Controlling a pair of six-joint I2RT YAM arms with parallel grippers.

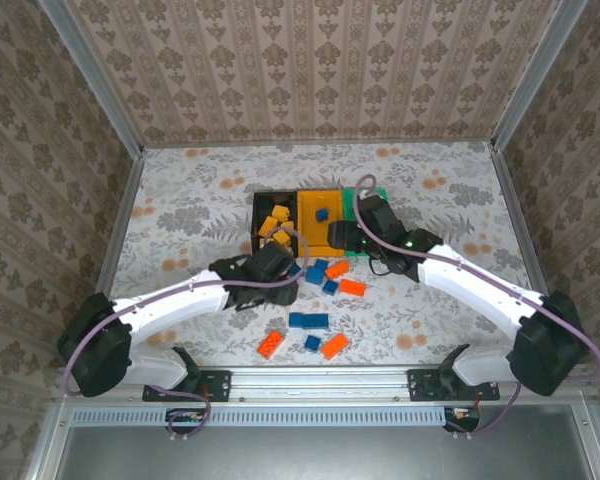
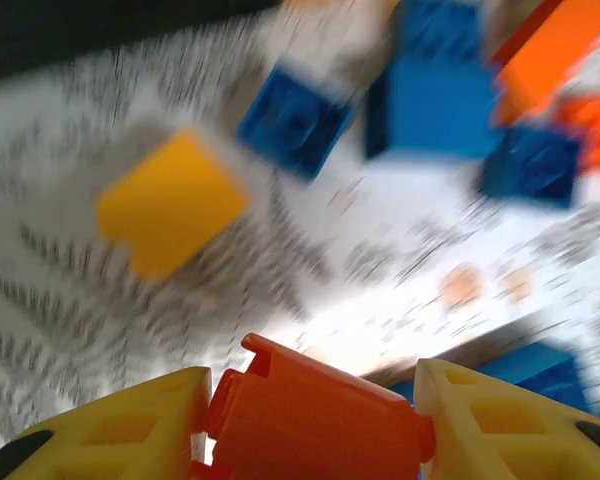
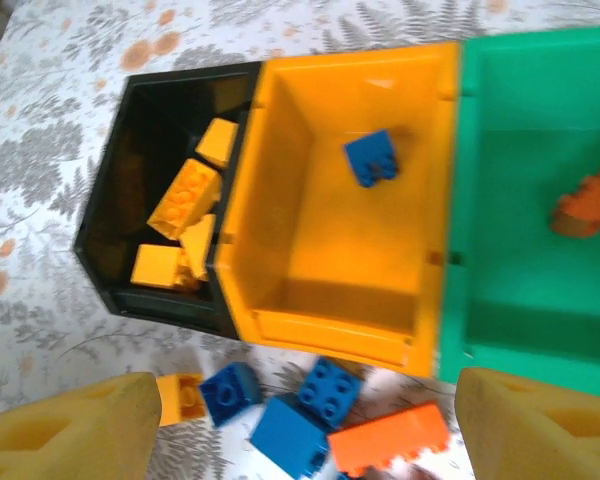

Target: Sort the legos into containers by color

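Pinched between the left gripper's yellow fingers is a red-orange brick. It touches both pads, so the jaws are closed on it. That view is blurred, but the brick is off the floral table. This looks like the pick-up step, with the brick taken from the left edge of the loose pile.

Just beyond the held brick lie a yellow brick and several blue bricks, close together but apart from it. More blue and red-orange pieces are scattered nearer the arm bases.

Far of the pile stand the three joined bins. On the left, the black bin holds yellow bricks. In the middle, the yellow-orange bin holds one blue brick. On the right, the green bin holds a red-orange piece. Judging by that, the held brick belongs in the green bin, the farthest from the left arm.

The right gripper hangs above the near edge of the bins, its jaws spread wide with nothing between them. From above, it is over the green bin and its border with the yellow-orange bin, probably waiting to pick from the pile below.

It also stands in the likely path. The left arm would have to cross the black and yellow-orange bins and come close to the right wrist, so a collision or a drop into the wrong compartment is the main risk.
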